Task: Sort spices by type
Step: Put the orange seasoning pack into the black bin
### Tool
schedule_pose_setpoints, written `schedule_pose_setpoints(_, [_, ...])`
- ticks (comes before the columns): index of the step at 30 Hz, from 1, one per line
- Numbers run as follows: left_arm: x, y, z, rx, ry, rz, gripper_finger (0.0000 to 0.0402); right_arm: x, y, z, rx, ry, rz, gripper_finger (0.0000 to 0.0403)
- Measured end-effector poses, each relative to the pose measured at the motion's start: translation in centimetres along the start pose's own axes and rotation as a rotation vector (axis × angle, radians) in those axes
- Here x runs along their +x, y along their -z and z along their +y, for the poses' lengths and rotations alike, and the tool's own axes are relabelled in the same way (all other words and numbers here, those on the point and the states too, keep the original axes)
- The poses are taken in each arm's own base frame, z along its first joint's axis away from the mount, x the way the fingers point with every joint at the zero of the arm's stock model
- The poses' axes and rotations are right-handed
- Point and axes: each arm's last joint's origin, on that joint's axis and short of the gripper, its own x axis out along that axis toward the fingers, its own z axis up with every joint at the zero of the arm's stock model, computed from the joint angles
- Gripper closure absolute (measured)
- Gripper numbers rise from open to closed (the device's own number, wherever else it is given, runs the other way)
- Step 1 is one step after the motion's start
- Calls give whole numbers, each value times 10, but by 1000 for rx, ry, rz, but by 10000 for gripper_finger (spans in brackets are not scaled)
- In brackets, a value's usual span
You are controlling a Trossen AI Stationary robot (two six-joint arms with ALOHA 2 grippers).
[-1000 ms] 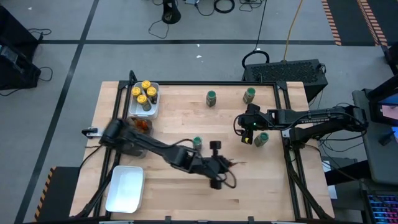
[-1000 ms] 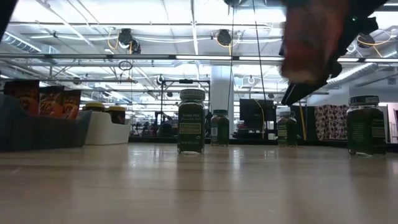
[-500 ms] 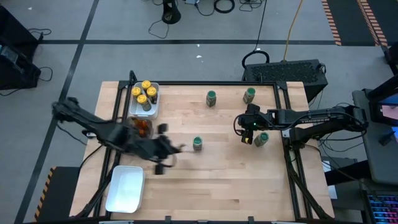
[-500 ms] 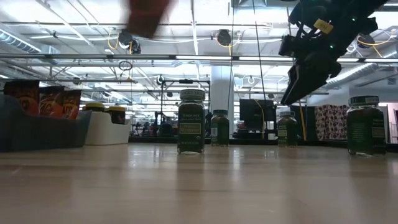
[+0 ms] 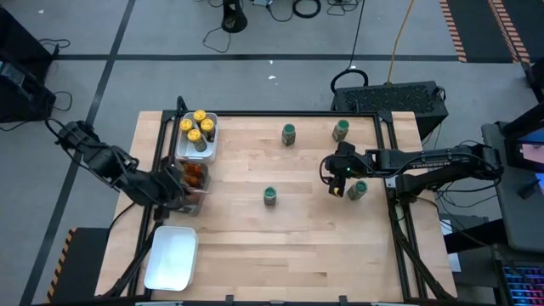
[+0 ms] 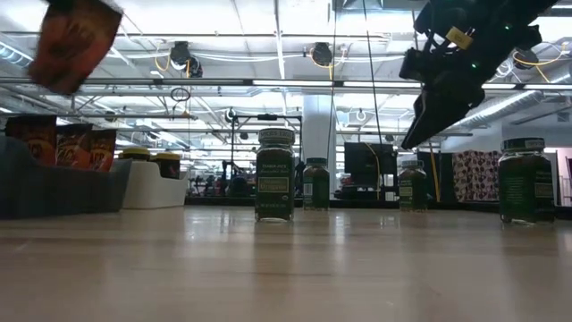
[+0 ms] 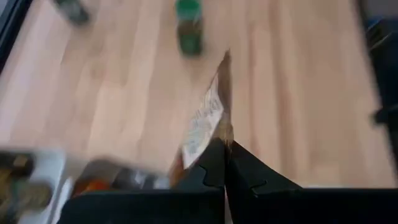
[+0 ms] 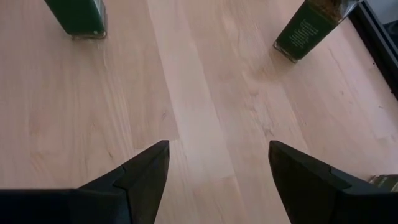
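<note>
Jaws: left pinch orange-brown packet [image 7: 208,121] | right wide | grey tray [image 5: 189,206]: packets

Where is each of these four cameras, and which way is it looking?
High: overhead, facing down; table, both arms.
Low: at tabletop height, facing the room; right gripper above.
Left wrist: on left arm; left gripper pinching a packet.
Right wrist: on right arm; open right gripper above wood.
Shared: green-lidded jar, high and low.

Robotics lab, taped grey floor [image 5: 255,34], cables [image 5: 306,8], ceiling strip lights [image 6: 295,83]
</note>
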Motion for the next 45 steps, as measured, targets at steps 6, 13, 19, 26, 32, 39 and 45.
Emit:
schedule_pose_setpoints(6, [-1, 15, 8, -34, -49, 166, 401, 0, -1, 0, 5, -1, -11, 145])
schedule_pose_setpoints(13, [1, 22, 12, -7, -92, 235, 401, 0, -2, 0, -9, -1, -17, 145])
schedule_pose_setpoints(19, [19, 38, 11, 17, -99, 349, 401, 0, -3, 0, -11, -2, -26, 145])
schedule_pose_setpoints(26, [36, 54, 12, 46, -135, 428, 401, 0, -3, 0, -12, -1, -26, 145])
schedule_pose_setpoints(32, [45, 58, 11, 99, -135, 438, 401, 0, -3, 0, -11, -1, -26, 145])
schedule_pose_setpoints(39, [47, 54, 8, 246, -96, 398, 401, 0, -4, 0, -7, -3, -42, 145])
schedule_pose_setpoints(45, [47, 55, 9, 263, -94, 402, 401, 0, -4, 0, -6, -3, -44, 145])
